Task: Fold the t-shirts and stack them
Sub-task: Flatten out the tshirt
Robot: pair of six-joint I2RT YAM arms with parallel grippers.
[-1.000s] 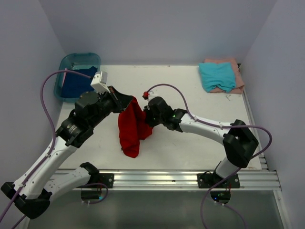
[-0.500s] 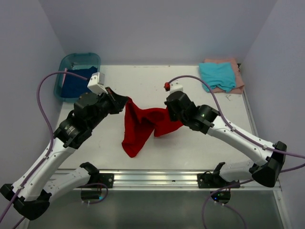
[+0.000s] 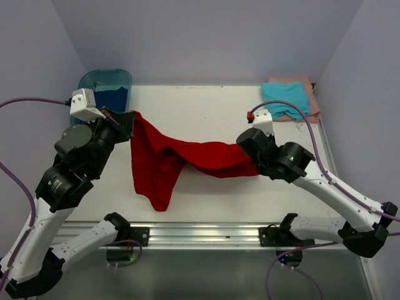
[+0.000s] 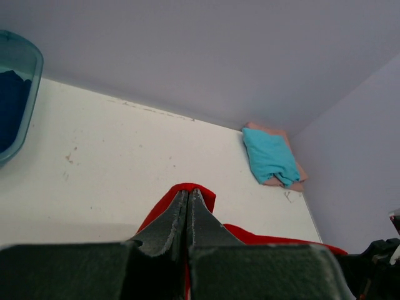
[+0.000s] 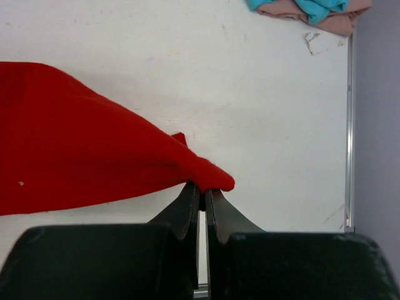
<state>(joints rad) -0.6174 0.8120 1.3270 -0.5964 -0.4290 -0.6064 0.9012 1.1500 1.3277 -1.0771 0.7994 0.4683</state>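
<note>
White scuffed table, lilac walls. We saw L gripper & R gripper both clamped on red shirt, strung between them mid-table; teal shirt on pink shirt, far-right corner.

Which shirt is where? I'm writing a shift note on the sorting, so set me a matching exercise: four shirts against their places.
Things: 1 red t-shirt; 2 teal t-shirt; 3 pink t-shirt; 4 dark blue t-shirt.
Places: A in the teal tub; B held between left end effector and right end effector; C bottom of the folded pile; D top of the folded pile.
Pairs: 1-B, 2-D, 3-C, 4-A.
</note>
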